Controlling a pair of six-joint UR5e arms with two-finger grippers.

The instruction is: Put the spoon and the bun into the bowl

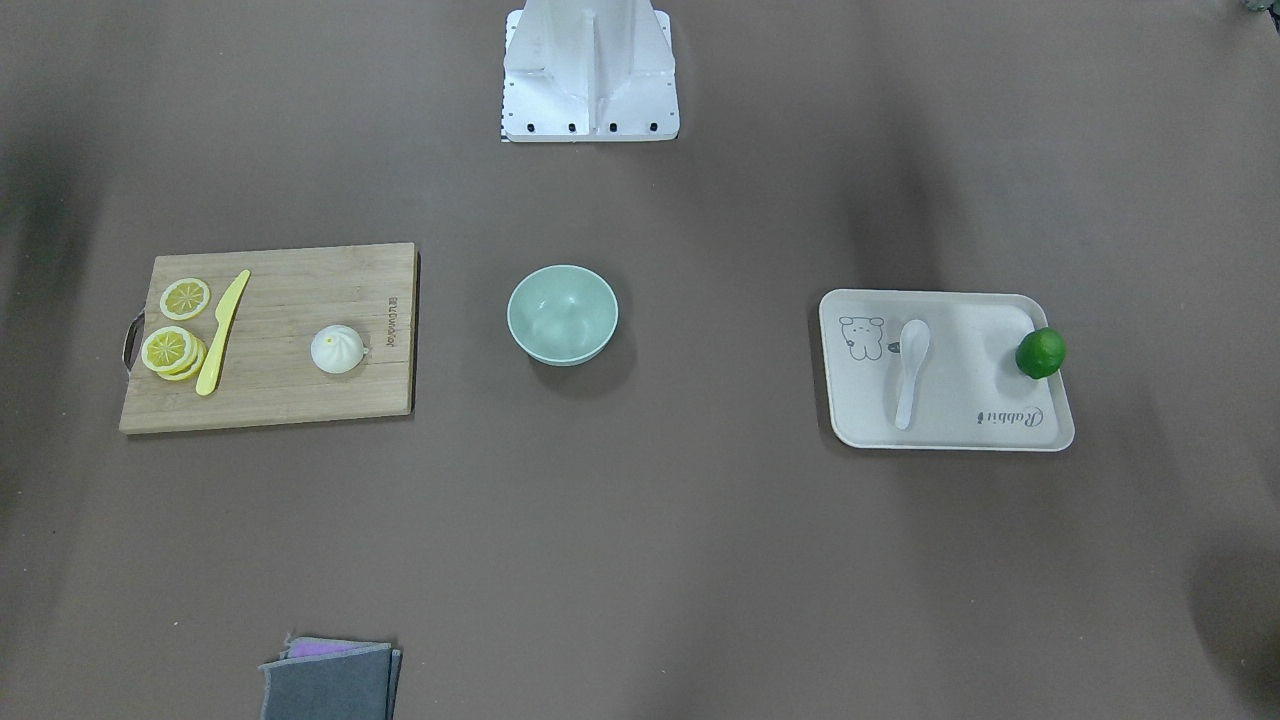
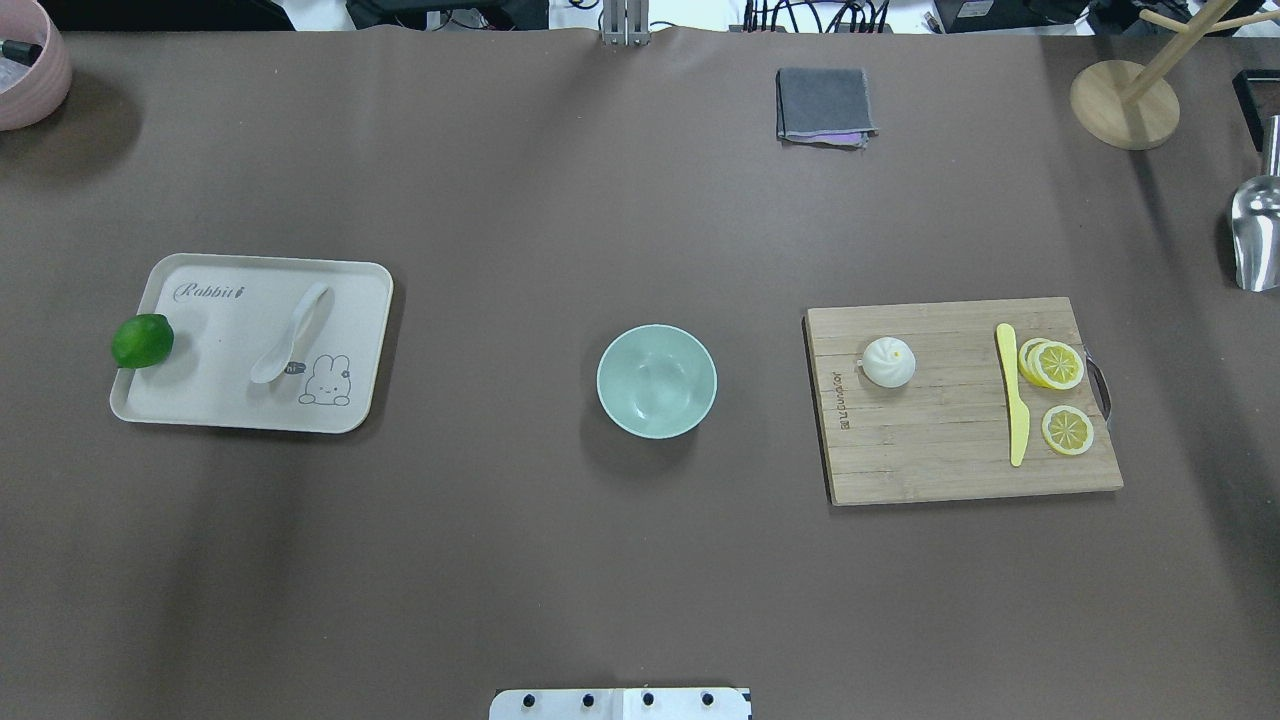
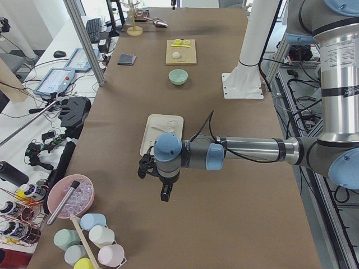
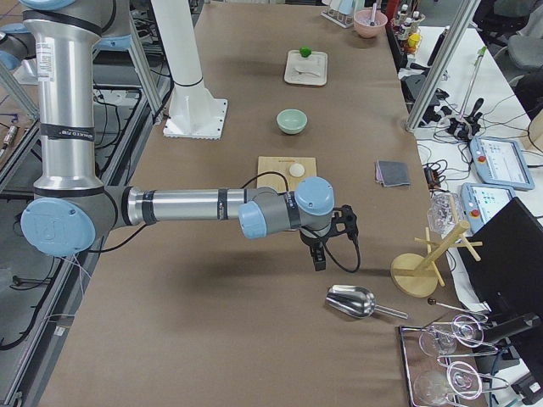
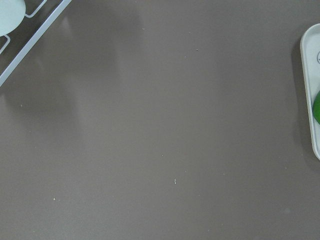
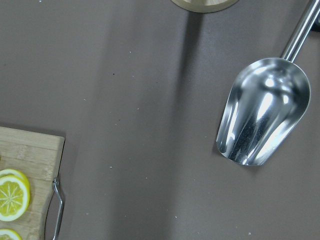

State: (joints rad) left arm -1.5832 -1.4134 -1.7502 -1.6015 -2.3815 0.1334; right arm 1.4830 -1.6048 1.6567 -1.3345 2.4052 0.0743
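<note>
The white spoon lies on a cream tray, on the left in the overhead view. The white bun sits on a wooden cutting board, on the right in the overhead view. The mint-green bowl stands empty between them at the table's middle. My left gripper hangs over bare table beyond the tray's end. My right gripper hangs beyond the board, near a metal scoop. Both show only in the side views, so I cannot tell whether they are open or shut.
A green lime rests on the tray's edge. A yellow knife and lemon slices lie on the board. A folded grey cloth, a wooden stand, the metal scoop and a pink bowl stand at the table's edges.
</note>
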